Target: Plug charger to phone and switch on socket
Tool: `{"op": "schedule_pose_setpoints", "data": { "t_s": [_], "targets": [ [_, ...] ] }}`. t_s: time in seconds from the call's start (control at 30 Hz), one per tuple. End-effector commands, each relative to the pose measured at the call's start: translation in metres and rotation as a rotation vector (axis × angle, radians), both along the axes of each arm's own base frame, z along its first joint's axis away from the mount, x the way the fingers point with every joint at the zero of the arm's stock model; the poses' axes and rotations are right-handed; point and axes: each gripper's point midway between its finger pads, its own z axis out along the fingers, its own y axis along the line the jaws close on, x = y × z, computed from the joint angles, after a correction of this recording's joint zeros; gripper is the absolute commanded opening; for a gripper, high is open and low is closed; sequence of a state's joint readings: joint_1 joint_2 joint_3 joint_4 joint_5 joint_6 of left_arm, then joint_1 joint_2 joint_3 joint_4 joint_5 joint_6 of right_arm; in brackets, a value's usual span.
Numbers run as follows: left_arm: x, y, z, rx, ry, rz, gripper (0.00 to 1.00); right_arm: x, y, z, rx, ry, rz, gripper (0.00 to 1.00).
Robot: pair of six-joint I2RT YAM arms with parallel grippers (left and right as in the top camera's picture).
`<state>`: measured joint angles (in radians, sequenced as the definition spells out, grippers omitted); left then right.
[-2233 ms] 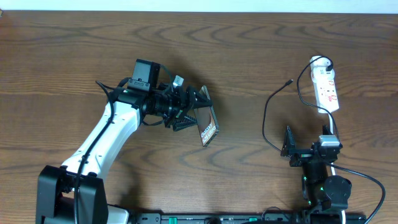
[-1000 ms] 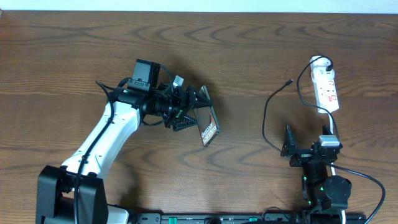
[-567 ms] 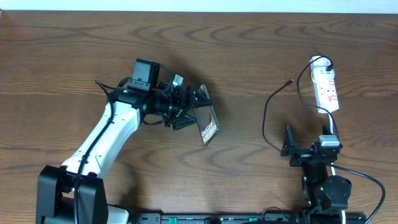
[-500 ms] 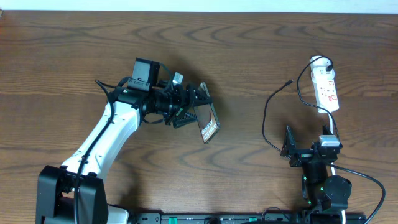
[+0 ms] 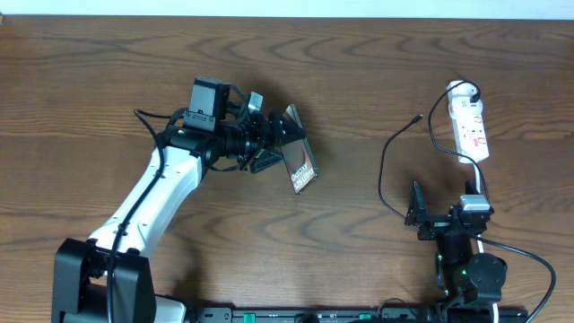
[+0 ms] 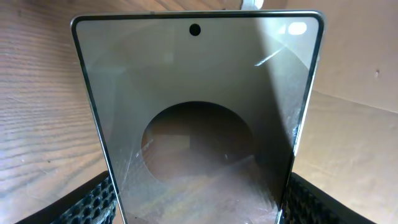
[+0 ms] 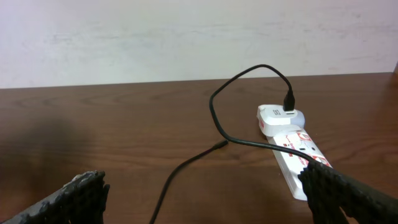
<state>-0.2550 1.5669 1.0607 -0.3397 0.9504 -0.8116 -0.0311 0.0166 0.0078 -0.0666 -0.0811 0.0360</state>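
The left gripper [image 5: 280,151], on the white arm reaching over the dark brown wooden table [image 5: 359,54], is clamped on the small dark grey rectangular phone [image 5: 302,166], which sits tilted left of the table's middle with white lettering showing on its upward face. In the left wrist view the phone's glossy screen side [image 6: 196,124] fills the picture, a small punch-hole lens near its top edge, with a black textured finger [image 6: 93,202] at each lower corner; whether the phone touches the wood cannot be told. The right gripper [image 7: 211,202] rests near the table's front right edge, its two fingers spread wide with nothing between them. Ahead of it lies the white elongated power strip with red marks [image 5: 471,126] at the far right, well apart from the phone. The long thin black charger cable [image 5: 382,166] has its black plug [image 5: 472,90] seated at the strip's far end – the cable loops across the wood, and its small connector tip [image 5: 420,117] lies free on the table, left of the strip.
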Motion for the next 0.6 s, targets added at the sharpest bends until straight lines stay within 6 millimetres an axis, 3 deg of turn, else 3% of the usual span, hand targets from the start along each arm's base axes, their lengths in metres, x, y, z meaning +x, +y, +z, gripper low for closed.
{"op": "schedule_pose_setpoints", "data": {
  "t_s": [0.0, 0.4, 0.57],
  "targets": [
    [0.0013, 0.0016, 0.0141, -0.010, -0.057, -0.002, 0.60, -0.0004, 0.0008, 0.0000, -0.016, -0.004, 0.003, 0.99],
    [0.0011, 0.0016, 0.0142, -0.010, -0.056, -0.002, 0.59, -0.0005, 0.0031, 0.0007, -0.001, -0.006, 0.015, 0.99],
    [0.0012, 0.0016, 0.0142, -0.010, -0.056, -0.002, 0.59, -0.0010, 0.0097, 0.0011, 0.304, 0.016, 0.032, 0.99]
  ]
}}
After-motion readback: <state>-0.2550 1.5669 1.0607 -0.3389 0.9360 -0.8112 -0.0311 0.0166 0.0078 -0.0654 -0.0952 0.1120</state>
